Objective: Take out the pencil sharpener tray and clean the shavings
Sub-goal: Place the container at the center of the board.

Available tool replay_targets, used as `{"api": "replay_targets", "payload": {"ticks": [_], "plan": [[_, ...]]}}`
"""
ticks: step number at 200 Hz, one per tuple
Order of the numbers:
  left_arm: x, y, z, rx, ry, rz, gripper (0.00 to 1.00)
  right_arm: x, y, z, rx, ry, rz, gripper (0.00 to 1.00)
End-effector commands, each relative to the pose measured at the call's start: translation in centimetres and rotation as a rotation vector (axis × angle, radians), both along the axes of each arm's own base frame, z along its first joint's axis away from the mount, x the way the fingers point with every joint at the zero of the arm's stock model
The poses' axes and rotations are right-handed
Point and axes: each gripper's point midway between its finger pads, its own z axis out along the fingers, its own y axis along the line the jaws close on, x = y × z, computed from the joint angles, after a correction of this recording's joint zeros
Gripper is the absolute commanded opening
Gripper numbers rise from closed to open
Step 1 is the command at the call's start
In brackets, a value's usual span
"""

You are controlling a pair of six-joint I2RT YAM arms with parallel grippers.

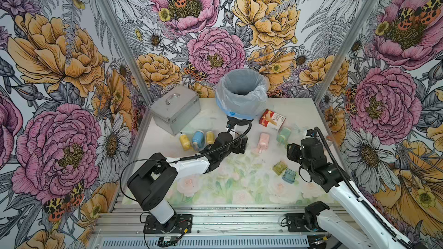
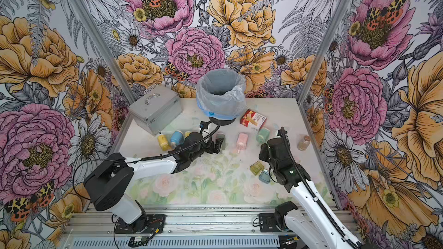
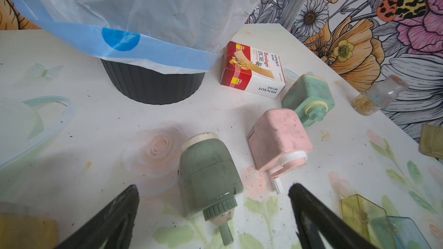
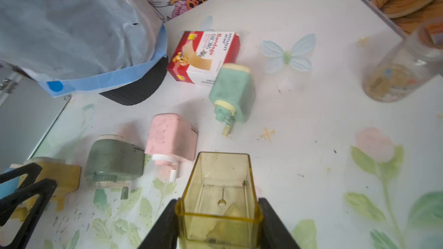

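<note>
My right claw (image 4: pixel 217 214) is clenched on a yellow see-through tray (image 4: pixel 217 178), its open side facing the wrist camera. My left claw (image 3: pixel 213 188) is spread wide and grips nothing; in the left wrist view its tips frame a dark green sharpener (image 3: pixel 211 171). Dark shavings (image 4: pixel 76 211) speckle the mat near it. Beside the held tray, bare table (image 4: pixel 323 8) runs out to the edge, where a glass jar (image 4: pixel 395 77) sits. The held tray shows plainly only in the right wrist view. Both top views show a second yellow tray (image 1: pixel 279 167) and a blue tray (image 1: pixel 289 175) lying by my right arm, with the lined bin (image 1: pixel 241 92) at the back.
</note>
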Motion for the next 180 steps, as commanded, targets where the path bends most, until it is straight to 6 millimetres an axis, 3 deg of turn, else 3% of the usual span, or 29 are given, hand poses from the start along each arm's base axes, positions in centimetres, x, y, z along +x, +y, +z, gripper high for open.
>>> {"api": "replay_targets", "payload": {"ticks": [1,65,127,132,180], "plan": [[0.5,-1.5,0.8,-0.046,-0.007,-0.031,0.99,-1.0,-2.2,-1.1,-0.024,0.03,-0.131,0.12],[1.0,-3.5,-0.7,-0.07,0.047,-0.057,0.99,-2.9,-3.3,-4.6,-0.007,0.11,-0.217,0.12],[1.7,-4.1,-1.8,-0.085,0.086,-0.012,0.99,-5.4,-5.1,-6.4,-0.017,0.141,-0.305,0.13],[1.8,-4.3,-3.4,-0.063,0.109,-0.012,0.99,-5.6,-5.2,-6.6,-0.021,0.151,-0.309,0.12],[2.1,-4.9,-4.4,-0.018,0.123,0.022,0.99,-6.7,-5.5,-8.2,-0.02,0.215,-0.337,0.13]]}}
